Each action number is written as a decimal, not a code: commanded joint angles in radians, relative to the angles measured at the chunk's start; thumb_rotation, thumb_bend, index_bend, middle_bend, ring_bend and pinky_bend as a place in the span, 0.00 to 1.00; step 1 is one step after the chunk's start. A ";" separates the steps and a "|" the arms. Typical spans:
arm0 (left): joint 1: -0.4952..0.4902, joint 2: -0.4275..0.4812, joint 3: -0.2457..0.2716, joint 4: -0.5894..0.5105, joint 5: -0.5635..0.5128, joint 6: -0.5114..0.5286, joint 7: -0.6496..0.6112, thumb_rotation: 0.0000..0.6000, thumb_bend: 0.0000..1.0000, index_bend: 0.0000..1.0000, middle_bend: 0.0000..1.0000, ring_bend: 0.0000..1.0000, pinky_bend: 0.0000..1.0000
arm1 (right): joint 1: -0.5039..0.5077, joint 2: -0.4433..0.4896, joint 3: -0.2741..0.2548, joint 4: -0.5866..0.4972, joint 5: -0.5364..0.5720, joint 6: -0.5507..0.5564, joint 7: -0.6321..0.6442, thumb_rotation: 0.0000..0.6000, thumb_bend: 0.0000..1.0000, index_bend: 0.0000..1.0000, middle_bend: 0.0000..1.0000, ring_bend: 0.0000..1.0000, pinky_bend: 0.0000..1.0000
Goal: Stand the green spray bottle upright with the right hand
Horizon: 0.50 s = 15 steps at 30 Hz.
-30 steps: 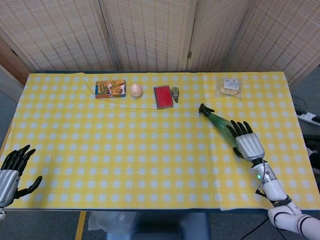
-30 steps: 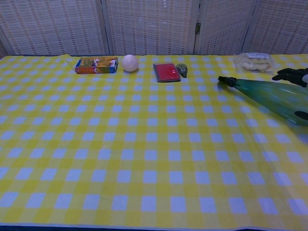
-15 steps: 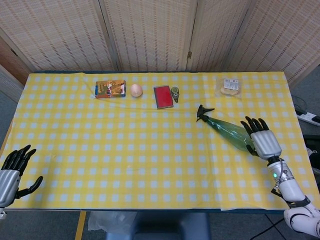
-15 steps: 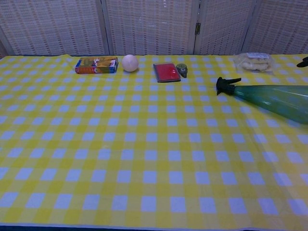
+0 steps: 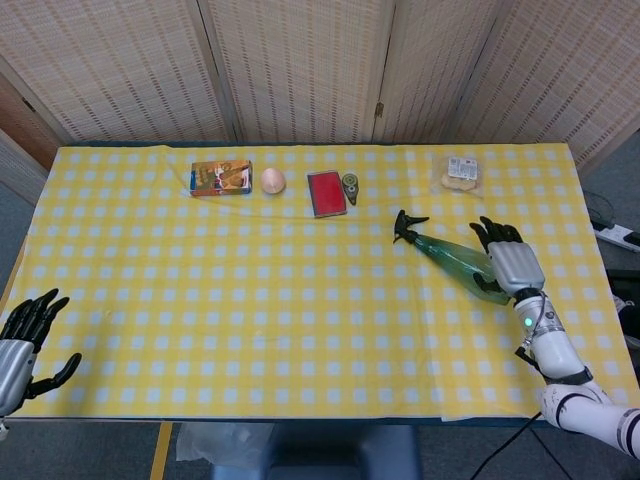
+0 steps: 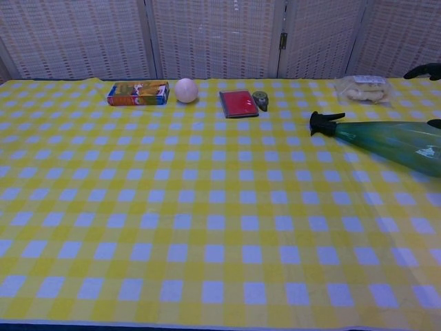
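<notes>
Yellow-and-white checked cloth (image 5: 300, 300) covers the table, and at its near left corner the left hand (image 5: 20, 345) hovers above the cloth, its dark fingers spread apart and holding nothing. Along the far side lies a row of small things: a colourful box (image 5: 221, 177), a pale ball (image 5: 273, 180) just beside it, then a flat red case (image 5: 326, 192) and a small round dark object (image 5: 350, 183) close to that. Further right, lying on its side, is the green spray bottle (image 5: 455, 263), its black nozzle (image 5: 404, 226) pointing toward the middle of the table and its body running down to the right. Near the far right corner sits a clear packet of pale snacks (image 5: 460, 172). The right hand (image 5: 510, 263) rests over the thick base end of the bottle, dark fingers extended past it toward the far side; whether they actually close round the bottle I cannot tell from either view
</notes>
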 commanded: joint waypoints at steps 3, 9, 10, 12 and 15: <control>0.006 0.010 0.002 0.007 0.009 0.016 -0.030 0.11 0.33 0.00 0.00 0.00 0.00 | 0.181 -0.081 0.018 0.024 0.368 -0.070 -0.238 1.00 0.41 0.00 0.02 0.01 0.00; 0.011 0.017 -0.007 0.018 -0.009 0.023 -0.065 0.11 0.33 0.00 0.00 0.00 0.00 | 0.273 -0.168 -0.020 0.093 0.489 -0.070 -0.328 1.00 0.41 0.00 0.07 0.03 0.00; 0.012 0.018 -0.008 0.020 -0.012 0.022 -0.070 0.11 0.33 0.00 0.00 0.00 0.00 | 0.281 -0.179 -0.025 0.103 0.498 -0.069 -0.335 1.00 0.41 0.00 0.07 0.04 0.00; 0.012 0.020 -0.010 0.023 -0.016 0.022 -0.079 0.11 0.33 0.00 0.00 0.00 0.00 | 0.297 -0.203 -0.033 0.127 0.514 -0.068 -0.345 1.00 0.41 0.00 0.10 0.05 0.00; 0.012 0.021 -0.011 0.026 -0.017 0.021 -0.086 0.11 0.33 0.00 0.00 0.00 0.00 | 0.311 -0.231 -0.044 0.158 0.528 -0.055 -0.357 1.00 0.41 0.00 0.17 0.10 0.00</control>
